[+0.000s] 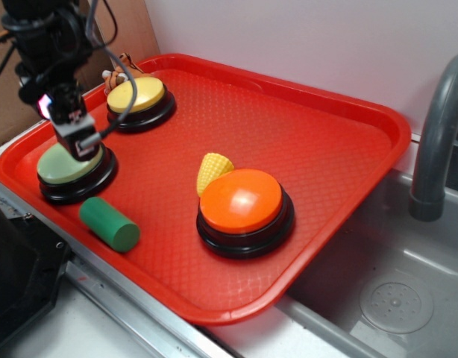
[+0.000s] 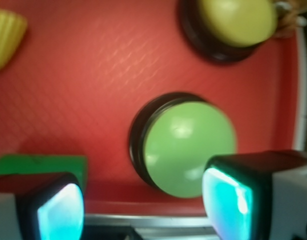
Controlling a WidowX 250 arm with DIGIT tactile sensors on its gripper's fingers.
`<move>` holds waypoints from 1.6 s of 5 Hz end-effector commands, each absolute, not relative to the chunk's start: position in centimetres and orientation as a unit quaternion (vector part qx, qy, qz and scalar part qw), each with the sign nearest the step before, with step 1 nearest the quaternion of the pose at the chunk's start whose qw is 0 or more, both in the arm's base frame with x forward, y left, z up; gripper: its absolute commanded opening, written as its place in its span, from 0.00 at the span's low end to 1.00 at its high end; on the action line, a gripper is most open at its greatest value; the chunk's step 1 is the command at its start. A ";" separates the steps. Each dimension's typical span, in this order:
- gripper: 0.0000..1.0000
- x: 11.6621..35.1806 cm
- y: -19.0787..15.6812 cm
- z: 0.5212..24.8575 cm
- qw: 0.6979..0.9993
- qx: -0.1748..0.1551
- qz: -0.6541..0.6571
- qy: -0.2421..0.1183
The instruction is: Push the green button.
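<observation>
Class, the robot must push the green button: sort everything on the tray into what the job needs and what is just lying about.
Needed for the job:
- green button
- end effector, directly over that button

Just lying about:
- yellow button
- orange button
- green cylinder block
- yellow toy corn
- red tray, which holds it all

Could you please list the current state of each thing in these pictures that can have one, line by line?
gripper: open, fingers apart, over the near edge of the green button; not touching it.
green button: upright on the red tray, partly under the gripper.
yellow button: upright, untouched.
orange button: upright, untouched.
green cylinder block: lying on its side.
yellow corn toy: lying beside the orange button.
</observation>
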State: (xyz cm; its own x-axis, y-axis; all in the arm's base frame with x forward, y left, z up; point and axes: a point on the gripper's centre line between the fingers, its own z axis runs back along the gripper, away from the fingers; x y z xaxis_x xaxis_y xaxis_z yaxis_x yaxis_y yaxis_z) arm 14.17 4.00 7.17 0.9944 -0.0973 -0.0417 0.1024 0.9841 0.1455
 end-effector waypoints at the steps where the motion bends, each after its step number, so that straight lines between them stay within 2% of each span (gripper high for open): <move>1: 1.00 14.6 7.4 3.9 0.997 0.063 -0.042 0.034; 2: 1.00 14.8 7.9 2.4 0.997 0.048 -0.045 0.043; 3: 1.00 15.4 6.7 3.3 0.996 0.052 -0.059 0.040; 4: 1.00 15.4 6.0 7.0 0.996 0.069 -0.045 0.023; 5: 1.00 15.0 6.0 9.9 0.997 0.065 -0.033 0.010; 7: 1.00 14.5 7.1 12.3 0.998 0.054 -0.013 0.021; 8: 1.00 14.4 7.0 13.4 0.998 0.064 -0.005 0.019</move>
